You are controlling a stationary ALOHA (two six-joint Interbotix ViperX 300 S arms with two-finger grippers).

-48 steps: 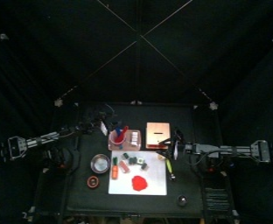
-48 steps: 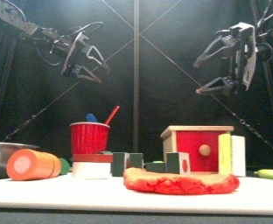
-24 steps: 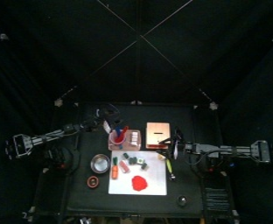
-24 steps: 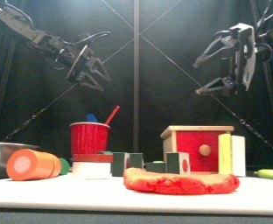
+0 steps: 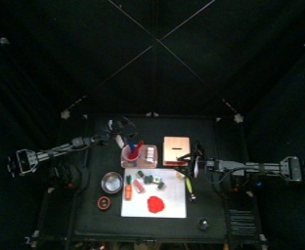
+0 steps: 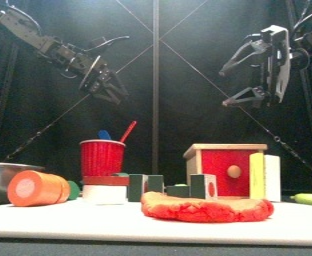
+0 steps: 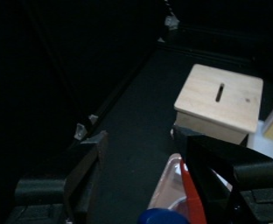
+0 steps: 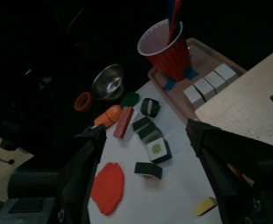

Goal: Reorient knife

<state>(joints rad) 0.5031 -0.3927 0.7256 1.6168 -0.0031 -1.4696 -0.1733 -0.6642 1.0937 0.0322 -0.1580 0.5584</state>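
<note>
Two black robot arms hang above a small black table, both empty-handed. The left gripper (image 6: 103,82) is spread wide and holds nothing; below and just ahead of it stands a red plastic cup (image 6: 103,157) with utensils in it, and farther ahead a pale wooden box with a slot in its lid (image 7: 220,102).

The right gripper (image 6: 262,70) is also spread wide and empty, high over the table. Beneath it lies a white cutting board (image 8: 174,179) carrying a flat red round piece (image 8: 108,187) and small dark stubby pieces (image 8: 150,136).

The knife, a small slender stick with a bright yellow handle (image 5: 190,184), lies flat near the board's edge on the right arm's side, below the right gripper and untouched.

The task looks to be in its approach stage: no grasp has begun. The next move probably calls for the left gripper to approach the utensils in the red cup, while the right gripper stays still.
</note>
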